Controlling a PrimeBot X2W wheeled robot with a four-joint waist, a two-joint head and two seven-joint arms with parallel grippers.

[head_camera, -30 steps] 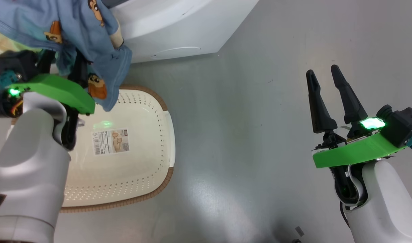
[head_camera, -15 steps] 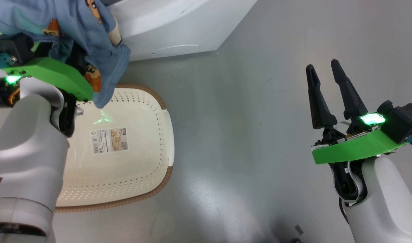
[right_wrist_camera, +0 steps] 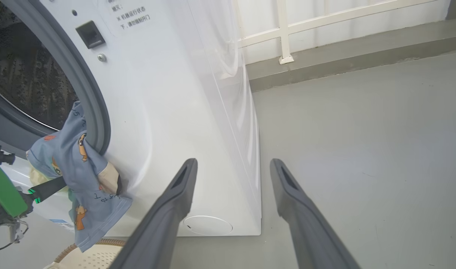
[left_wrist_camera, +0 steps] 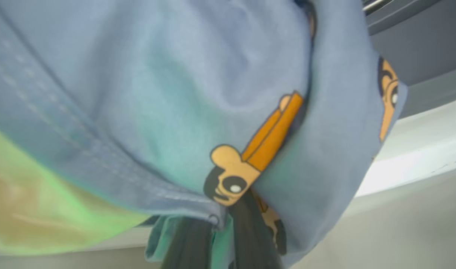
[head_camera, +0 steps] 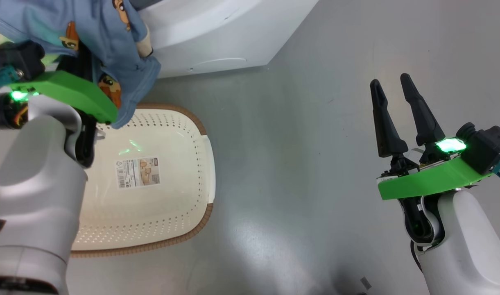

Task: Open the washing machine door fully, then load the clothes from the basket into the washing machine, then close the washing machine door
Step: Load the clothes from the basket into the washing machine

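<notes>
The clothes (left_wrist_camera: 175,93) draped over and pinched between the closed left fingers (left_wrist_camera: 250,239), at the washing machine (right_wrist_camera: 168,112) opening, above the basket (head_camera: 180,196), right fingers (head_camera: 387,123) spread apart, empty.

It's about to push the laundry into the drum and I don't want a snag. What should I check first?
1. Grip: the left gripper has its fingers close together with the clothes pinched between them: ok.
2. Clothes inside: the fabric hangs from the gasket down the front of the washing machine: not ok.
3. Opening free: the drum shows past the gasket, but the clothes hang across its lower edge: not ok.
4. Basket emptied: the part in sight holds its label and no garment, but the left arm hides part: cannot tell.
5. Right gripper out of the way: open, over the floor, apart from the machine: ok.
</notes>
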